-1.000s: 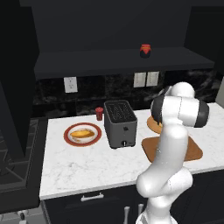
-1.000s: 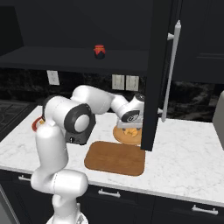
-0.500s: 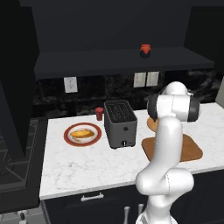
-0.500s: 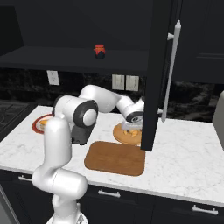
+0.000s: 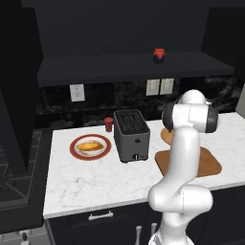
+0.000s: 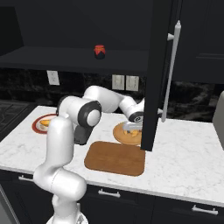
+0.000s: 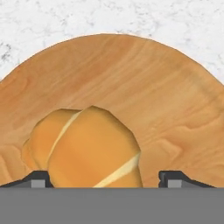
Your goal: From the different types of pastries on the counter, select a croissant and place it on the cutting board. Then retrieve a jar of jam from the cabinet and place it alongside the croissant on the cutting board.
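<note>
The croissant (image 7: 92,146), a stubby golden-orange lump, lies on a round tan wooden plate (image 7: 166,96). My gripper (image 7: 107,179) is down over it, open, with one fingertip (image 7: 40,178) against its left side and a small gap on the right. From the right base view the gripper (image 6: 132,127) is low on that plate (image 6: 122,134), just behind the brown cutting board (image 6: 116,157). The jar of jam (image 6: 100,51) stands on the black cabinet's shelf (image 5: 124,64). A longer pale-yellow pastry (image 5: 90,145) rests on a red-rimmed plate (image 5: 76,152).
A dark toaster (image 5: 131,135) stands mid-counter with a red cup (image 5: 109,124) behind it. An open black cabinet door (image 6: 154,74) with a silver handle hangs right beside the gripper. The white marble counter (image 5: 95,184) runs on to the right of the board.
The hand has come down onto the tan plate over the croissant, and its fingers have drawn closer together. The arm's elbow has swung a little.
</note>
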You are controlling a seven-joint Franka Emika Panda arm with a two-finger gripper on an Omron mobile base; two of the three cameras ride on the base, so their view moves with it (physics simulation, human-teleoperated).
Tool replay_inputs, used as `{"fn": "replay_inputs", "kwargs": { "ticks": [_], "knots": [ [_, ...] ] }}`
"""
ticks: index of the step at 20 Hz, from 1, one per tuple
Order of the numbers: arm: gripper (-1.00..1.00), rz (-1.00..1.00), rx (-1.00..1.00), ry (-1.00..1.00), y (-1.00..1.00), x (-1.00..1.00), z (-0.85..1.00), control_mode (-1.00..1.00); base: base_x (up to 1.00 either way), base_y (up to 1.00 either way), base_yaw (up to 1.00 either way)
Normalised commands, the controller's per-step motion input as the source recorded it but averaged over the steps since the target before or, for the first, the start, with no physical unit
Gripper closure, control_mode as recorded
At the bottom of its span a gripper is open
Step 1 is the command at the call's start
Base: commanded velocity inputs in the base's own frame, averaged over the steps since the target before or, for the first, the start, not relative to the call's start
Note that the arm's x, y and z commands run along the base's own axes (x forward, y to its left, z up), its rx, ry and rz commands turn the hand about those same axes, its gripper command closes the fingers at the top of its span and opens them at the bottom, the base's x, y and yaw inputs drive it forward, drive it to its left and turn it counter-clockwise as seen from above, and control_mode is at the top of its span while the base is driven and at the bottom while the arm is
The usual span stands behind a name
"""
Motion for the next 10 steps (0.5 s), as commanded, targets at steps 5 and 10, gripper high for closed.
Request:
{"fn": "replay_inputs", "kwargs": {
  "ticks": [5, 10],
  "knots": [
    [1.00, 0.02, 0.00, 0.00, 0.04, -0.44, -0.24, -1.00, 0.00, 0.00, 0.00],
    [1.00, 0.00, 0.00, 0.00, 0.14, -0.60, 0.01, -1.00, 0.00, 0.00, 0.00]
  ]
}}
